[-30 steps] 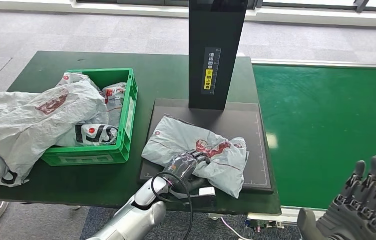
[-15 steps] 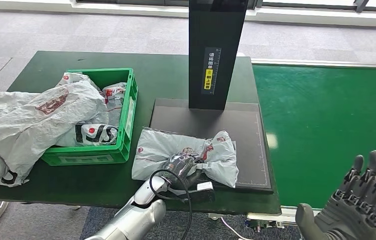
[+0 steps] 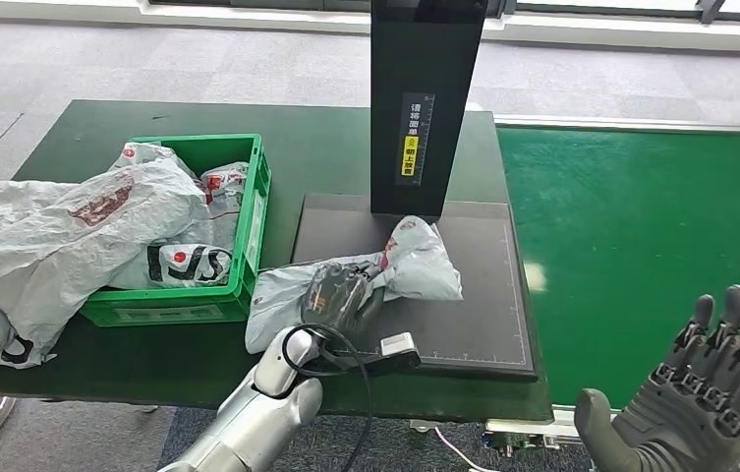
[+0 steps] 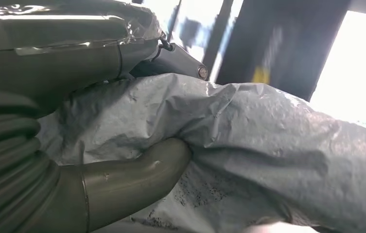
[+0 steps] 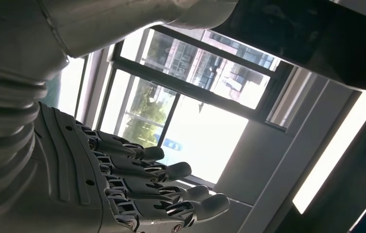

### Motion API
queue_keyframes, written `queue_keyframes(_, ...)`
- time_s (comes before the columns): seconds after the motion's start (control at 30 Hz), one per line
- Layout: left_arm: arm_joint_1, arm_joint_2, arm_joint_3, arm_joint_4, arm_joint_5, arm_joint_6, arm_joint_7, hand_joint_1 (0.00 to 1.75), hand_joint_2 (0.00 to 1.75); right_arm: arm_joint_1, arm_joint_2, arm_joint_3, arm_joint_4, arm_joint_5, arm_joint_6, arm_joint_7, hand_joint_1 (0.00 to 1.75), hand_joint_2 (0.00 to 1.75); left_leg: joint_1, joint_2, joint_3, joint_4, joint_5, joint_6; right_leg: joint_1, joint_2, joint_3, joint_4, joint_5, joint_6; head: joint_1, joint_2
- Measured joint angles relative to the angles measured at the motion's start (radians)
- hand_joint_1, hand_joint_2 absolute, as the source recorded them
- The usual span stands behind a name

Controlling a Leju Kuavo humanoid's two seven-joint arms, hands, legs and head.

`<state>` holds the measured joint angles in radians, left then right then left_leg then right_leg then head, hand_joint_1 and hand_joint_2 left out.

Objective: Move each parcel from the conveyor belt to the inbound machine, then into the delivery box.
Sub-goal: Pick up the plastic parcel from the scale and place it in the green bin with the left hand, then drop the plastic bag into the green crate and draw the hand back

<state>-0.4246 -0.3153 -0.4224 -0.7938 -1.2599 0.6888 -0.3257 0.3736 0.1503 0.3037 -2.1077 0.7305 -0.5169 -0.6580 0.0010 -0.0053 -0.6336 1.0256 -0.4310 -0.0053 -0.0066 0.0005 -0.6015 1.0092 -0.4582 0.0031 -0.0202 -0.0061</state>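
Observation:
A crumpled grey parcel (image 3: pixel 415 264) with red print hangs over the left part of the black inbound machine plate (image 3: pixel 464 305), one end lifted. My left hand (image 3: pixel 339 295) grips it from the near side. In the left wrist view the thumb (image 4: pixel 132 179) presses into the grey parcel (image 4: pixel 268 145). The green delivery box (image 3: pixel 248 236) stands left of the plate with several parcels in it. My right hand (image 3: pixel 710 403) is open, fingers spread and pointing up, at the near edge of the green conveyor belt (image 3: pixel 641 236). The right wrist view shows that hand (image 5: pixel 122 184) holding nothing.
The black scanner post (image 3: pixel 425 98) rises at the back of the plate. A large grey bag (image 3: pixel 51 246) spills over the box's left side onto the dark green table (image 3: pixel 326 147). The table's front edge is close to my arms.
My left hand has dragged and lifted the parcel leftward toward the green box, bunching it up. The right hand has barely moved.

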Motion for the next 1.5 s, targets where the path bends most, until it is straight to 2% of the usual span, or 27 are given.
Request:
queue_keyframes(0.07, 0.052, 0.022, 0.033, -0.209, -0.043, 0.004, 0.026, 1.75, 1.75, -0.001, 0.000, 0.000, 0.000, -0.004, -0.008, 0.001, 0.00, 1.75, 0.000, 0.001, 0.000, 0.000, 0.000, 0.000, 0.000, 0.002, -0.001, 0.000, 0.000, 0.000, 0.000, 0.000)
queue_keyframes(0.13, 0.085, 0.037, 0.085, -0.402, -0.009, 0.010, -0.018, 1.75, 1.75, -0.004, 0.000, -0.001, 0.001, -0.014, -0.018, -0.004, 0.00, 1.75, 0.000, 0.001, 0.000, 0.000, -0.001, -0.001, 0.000, 0.002, -0.001, 0.000, -0.001, -0.001, 0.000, 0.000)
queue_keyframes(0.2, 0.094, 0.040, 0.168, -0.549, 0.089, 0.012, -0.149, 1.75, 1.75, -0.007, 0.000, -0.001, 0.005, -0.026, -0.036, -0.014, 0.00, 1.75, 0.001, 0.001, 0.000, 0.000, -0.001, -0.001, 0.001, 0.002, -0.001, 0.000, -0.001, -0.001, 0.000, 0.000)
queue_keyframes(0.27, 0.074, 0.034, 0.274, -0.642, 0.160, 0.013, -0.284, 1.75, 1.75, -0.008, 0.000, -0.002, 0.009, -0.035, -0.057, -0.025, 0.00, 1.75, 0.001, 0.001, 0.000, 0.000, -0.001, -0.001, 0.001, 0.001, -0.002, 0.000, -0.002, -0.001, 0.000, 0.000)
queue_keyframes(0.33, 0.021, 0.034, 0.373, -0.681, 0.188, 0.013, -0.331, 1.75, 1.75, -0.006, 0.000, -0.002, 0.012, -0.039, -0.079, -0.032, 0.00, 1.75, 0.002, 0.000, 0.000, 0.000, 0.000, -0.002, 0.001, 0.000, -0.001, 0.001, -0.002, -0.002, 0.000, 0.000)
queue_keyframes(0.43, -0.079, 0.058, 0.472, -0.684, 0.229, 0.012, -0.299, 1.75, 1.75, 0.004, 0.000, -0.002, 0.013, -0.042, -0.099, -0.038, 0.00, 1.75, 0.002, 0.000, 0.000, 0.000, 0.001, -0.003, 0.002, 0.000, -0.001, 0.001, 0.000, -0.003, 0.000, 0.000)
queue_keyframes(0.53, -0.135, 0.077, 0.522, -0.681, 0.240, 0.012, -0.286, 1.75, 1.75, 0.012, 0.000, -0.002, 0.013, -0.043, -0.103, -0.040, 0.00, 1.75, 0.002, 0.001, 0.001, 0.000, 0.002, -0.003, 0.002, 0.000, -0.001, 0.001, 0.001, -0.004, 0.000, 0.000)
queue_keyframes(0.67, -0.163, 0.097, 0.544, -0.675, 0.254, 0.012, -0.248, 1.75, 1.75, 0.015, 0.000, -0.002, 0.014, -0.048, -0.110, -0.038, 0.00, 1.75, 0.002, 0.001, 0.001, 0.000, 0.002, -0.003, 0.001, 0.000, -0.001, 0.001, 0.001, -0.004, 0.000, 0.000)
queue_keyframes(0.8, -0.188, 0.149, 0.545, -0.640, 0.204, 0.011, -0.125, 1.75, 1.75, 0.031, -0.013, 0.000, 0.017, -0.076, -0.119, -0.037, 0.00, 1.75, 0.002, 0.001, 0.001, 0.000, 0.002, -0.003, 0.001, 0.001, -0.001, 0.001, 0.001, -0.004, 0.000, 0.000)
queue_keyframes(0.9, -0.195, 0.194, 0.550, -0.577, 0.156, 0.008, -0.074, 1.75, 1.75, 0.036, -0.034, 0.006, 0.024, -0.100, -0.121, -0.040, 0.00, 1.75, 0.002, 0.001, 0.001, 0.000, 0.001, -0.004, 0.001, 0.002, -0.001, 0.001, 0.000, -0.004, 0.000, 0.000)
queue_keyframes(1.0, -0.207, 0.243, 0.551, -0.434, 0.119, -0.027, 0.020, 1.75, 1.75, 0.036, -0.057, 0.016, 0.032, -0.116, -0.119, -0.041, 0.00, 1.75, 0.002, 0.001, 0.002, -0.001, 0.001, -0.004, 0.002, 0.001, -0.001, 0.001, 0.000, -0.005, 0.000, 0.000)
queue_keyframes(1.1, -0.223, 0.285, 0.555, -0.234, 0.097, -0.104, 0.104, 1.75, 1.75, 0.033, -0.075, 0.025, 0.039, -0.128, -0.090, -0.041, 0.00, 1.75, 0.002, 0.002, 0.002, -0.001, 0.002, -0.004, 0.002, 0.002, -0.001, 0.002, 0.001, -0.005, 0.000, 0.000)
queue_keyframes(1.27, -0.224, 0.325, 0.580, 0.048, 0.100, -0.130, 0.136, 1.75, 1.75, 0.013, -0.081, 0.026, 0.051, -0.130, -0.018, -0.041, 0.00, 1.75, 0.002, 0.005, 0.002, -0.001, 0.002, -0.005, 0.002, 0.005, -0.002, 0.002, 0.001, -0.006, 0.000, 0.000)
queue_keyframes(1.5, -0.232, 0.343, 0.592, 0.181, 0.086, -0.147, 0.148, 1.75, 1.75, 0.006, -0.081, 0.026, 0.058, -0.126, -0.007, -0.041, 0.00, 1.75, 0.002, 0.005, 0.002, -0.001, 0.001, -0.005, 0.002, 0.004, -0.002, 0.002, 0.000, -0.006, 0.000, 0.000)
